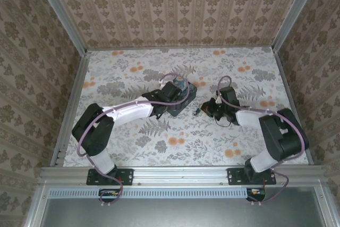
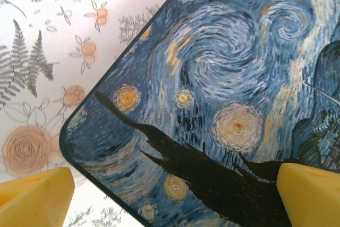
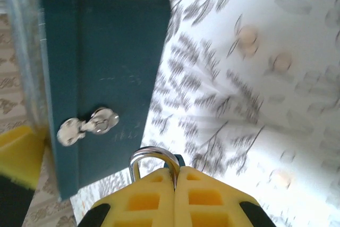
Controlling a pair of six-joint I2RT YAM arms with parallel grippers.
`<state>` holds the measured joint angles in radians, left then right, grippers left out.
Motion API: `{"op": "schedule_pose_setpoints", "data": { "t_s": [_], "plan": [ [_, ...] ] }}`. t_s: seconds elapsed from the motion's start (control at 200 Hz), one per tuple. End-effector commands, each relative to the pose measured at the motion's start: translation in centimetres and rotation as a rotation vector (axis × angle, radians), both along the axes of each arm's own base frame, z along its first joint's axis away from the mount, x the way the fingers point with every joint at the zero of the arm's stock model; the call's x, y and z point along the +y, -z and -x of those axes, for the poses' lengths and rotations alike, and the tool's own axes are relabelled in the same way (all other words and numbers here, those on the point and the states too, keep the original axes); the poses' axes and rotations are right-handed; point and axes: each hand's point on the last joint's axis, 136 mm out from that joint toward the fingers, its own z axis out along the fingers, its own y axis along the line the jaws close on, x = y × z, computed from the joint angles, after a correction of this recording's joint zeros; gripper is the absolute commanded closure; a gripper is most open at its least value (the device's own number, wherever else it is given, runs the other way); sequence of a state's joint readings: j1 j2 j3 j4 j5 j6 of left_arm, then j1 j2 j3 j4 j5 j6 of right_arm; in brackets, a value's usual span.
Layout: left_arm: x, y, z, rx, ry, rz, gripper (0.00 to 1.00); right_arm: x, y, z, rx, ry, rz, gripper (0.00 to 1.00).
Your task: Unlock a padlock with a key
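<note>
**Inspector:** Patterned walls close in a floral counter; enter that first. Your right end effector has its fingers pressed together. The padlock sits right at their tips: its steel shackle arches up out of the pinch, with a sliver of teal body beside it. The contact itself is hidden, so I judge it gripped; I do not see the grip itself.

**Operator:** And the left?

**Inspector:** Your left end effector is spread wide over the painted lid of the box, with nothing between its fingers. Beyond your right fingers, the box's dark teal side carries a silver hasp with no lock through it.

**Operator:** How should I treat the lock?

**Inspector:** Expect it to be small, rigid and light. It is metal, so it is likely to be slick against the pads and apt to twist in a narrow pinch. Hold it by the flat faces of the body. Avoid the shackle, which may swing or pull free once released. Leave the keyway end exposed, and brace against the turning force a key would put on it.
</note>
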<state>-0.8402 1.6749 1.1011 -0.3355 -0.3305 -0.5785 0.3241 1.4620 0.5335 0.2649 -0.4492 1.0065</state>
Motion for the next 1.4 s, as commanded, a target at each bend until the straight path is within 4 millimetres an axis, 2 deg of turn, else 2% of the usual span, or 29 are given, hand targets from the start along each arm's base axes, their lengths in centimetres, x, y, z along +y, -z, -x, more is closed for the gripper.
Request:
{"op": "schedule_pose_setpoints", "data": {
  "t_s": [0.0,0.135,0.26,0.43,0.445,0.56,0.715,0.81,0.87,0.95,0.98,1.085,1.19,1.27,1.395],
  "plan": [
    [0.6,-1.4,1.8,0.086,0.064,0.011,0.00,2.2,-3.1,1.4,-0.079,-0.040,-0.068,1.00],
    [-0.1,-4.9,1.7,0.049,0.077,0.103,0.00,5.3,-3.5,4.4,-0.101,-0.106,-0.066,1.00],
    [0.1,-7.2,1.9,0.023,0.071,0.167,0.00,8.4,-3.7,6.5,-0.123,-0.154,-0.087,1.00],
    [0.7,-8.7,2.5,0.004,0.055,0.214,0.00,12.3,-3.9,8.4,-0.153,-0.219,-0.103,1.00],
    [0.8,-8.8,2.5,0.002,0.053,0.215,0.00,12.7,-3.1,8.5,-0.139,-0.226,-0.092,1.00],
    [1.4,-8.8,2.9,0.002,0.041,0.208,0.00,13.4,-1.5,8.7,-0.125,-0.224,-0.100,1.00],
    [2.3,-8.6,3.6,0.007,0.028,0.202,0.00,11.2,1.1,8.8,-0.110,-0.183,-0.027,1.00],
    [2.9,-8.4,3.9,0.006,0.018,0.198,0.00,9.6,1.9,8.9,-0.107,-0.167,0.028,1.00],
    [3.2,-8.3,4.1,0.005,0.012,0.197,0.00,8.5,2.1,8.9,-0.103,-0.154,0.061,0.92],
    [3.7,-8.1,4.3,0.006,0.004,0.193,0.00,6.8,2.6,8.9,-0.087,-0.133,0.097,0.75],
    [3.8,-8.0,4.4,0.007,-0.001,0.192,0.00,6.3,1.9,8.7,-0.101,-0.120,0.091,0.68],
    [4.6,-8.0,4.7,0.003,-0.016,0.192,0.00,3.9,1.5,8.6,-0.094,-0.088,0.113,0.48],
    [5.8,-8.1,4.8,-0.007,-0.040,0.188,0.00,1.3,0.2,8.3,-0.100,-0.051,0.119,0.33],
    [7.3,-8.4,4.6,-0.028,-0.075,0.180,0.00,-0.9,-2.0,7.7,-0.140,-0.016,0.140,0.24],
    [10.3,-9.3,4.0,-0.117,-0.143,0.156,0.00,-4.7,-6.4,6.4,-0.232,0.038,0.240,0.01]
  ]
}}
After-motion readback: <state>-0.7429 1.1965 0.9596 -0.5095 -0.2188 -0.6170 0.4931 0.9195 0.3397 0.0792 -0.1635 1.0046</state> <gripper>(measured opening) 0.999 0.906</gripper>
